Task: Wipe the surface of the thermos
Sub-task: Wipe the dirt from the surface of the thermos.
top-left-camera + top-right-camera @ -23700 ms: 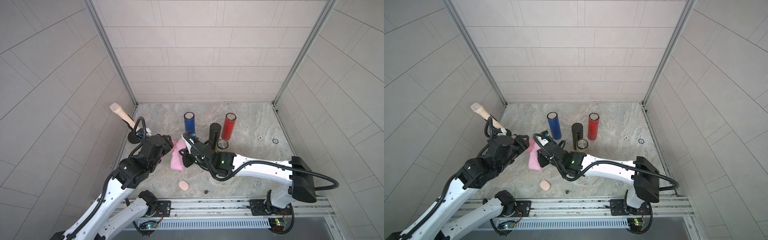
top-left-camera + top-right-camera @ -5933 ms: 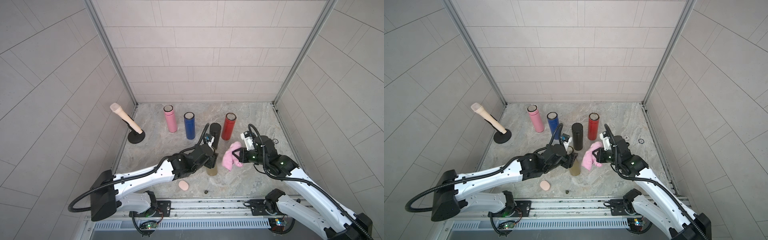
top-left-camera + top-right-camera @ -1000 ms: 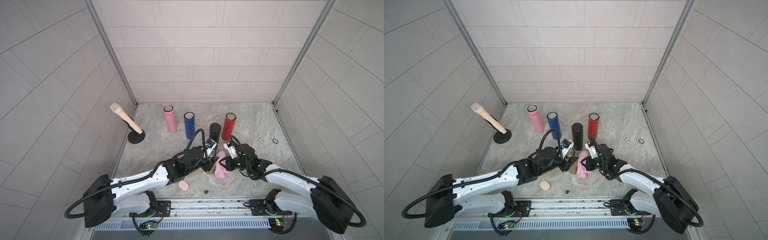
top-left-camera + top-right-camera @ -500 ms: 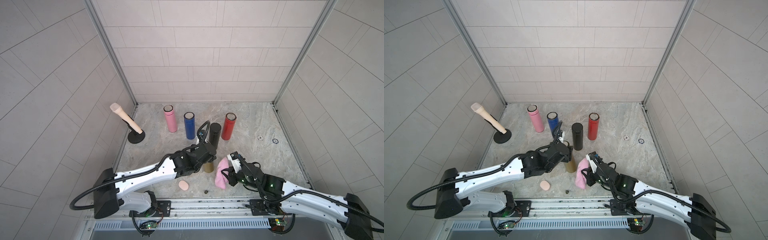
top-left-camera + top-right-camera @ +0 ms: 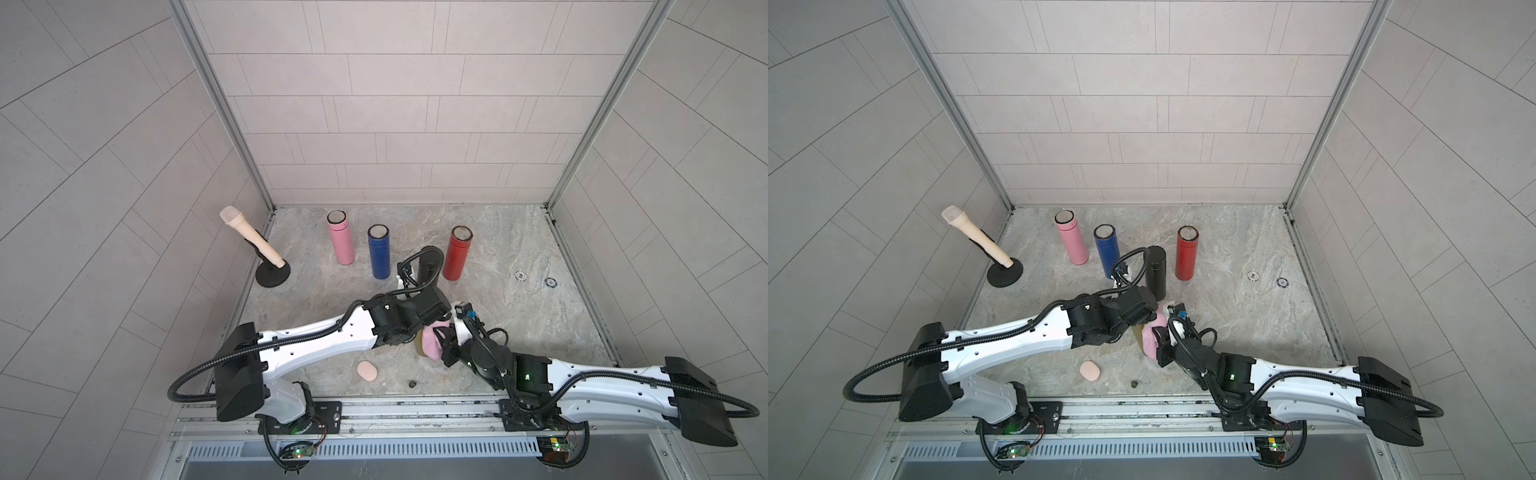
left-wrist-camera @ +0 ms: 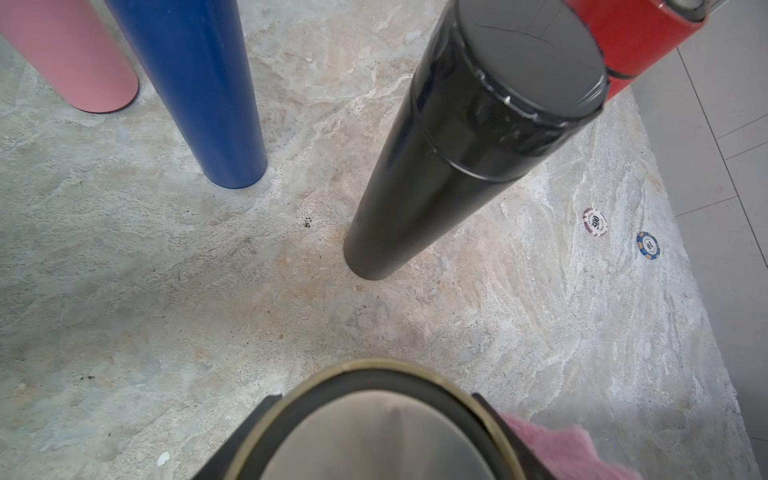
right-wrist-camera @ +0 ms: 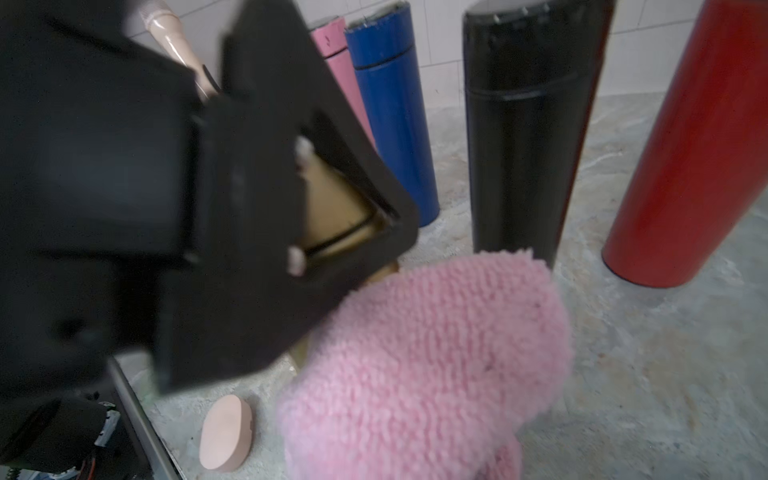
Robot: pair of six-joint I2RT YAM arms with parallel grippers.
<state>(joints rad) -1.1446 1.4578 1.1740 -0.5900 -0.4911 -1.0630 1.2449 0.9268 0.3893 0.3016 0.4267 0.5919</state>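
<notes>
A gold thermos (image 5: 418,349) stands upright near the front middle of the stone floor, also in a top view (image 5: 1136,333). My left gripper (image 5: 432,318) is shut on its upper part from above. In the left wrist view its silver-topped lid (image 6: 365,368) fills the space between the black fingers (image 6: 251,419). My right gripper (image 5: 446,354) is shut on a fluffy pink cloth (image 5: 434,341), which presses against the thermos's right side. In the right wrist view the cloth (image 7: 424,353) hides my own fingers, and the thermos (image 7: 332,208) shows through the left gripper's frame.
Behind stand a pink thermos (image 5: 340,243), a blue one (image 5: 379,253), a black one (image 5: 426,270) close to the left wrist, and a red one (image 5: 457,255). A beige handle on a black base (image 5: 272,276) is at the left. A peach oval pad (image 5: 367,371) and two chips (image 5: 519,275) lie on the floor.
The right gripper has moved slightly left with the cloth and now holds it against the thermos's lower right side. The left gripper keeps its hold on the thermos.
</notes>
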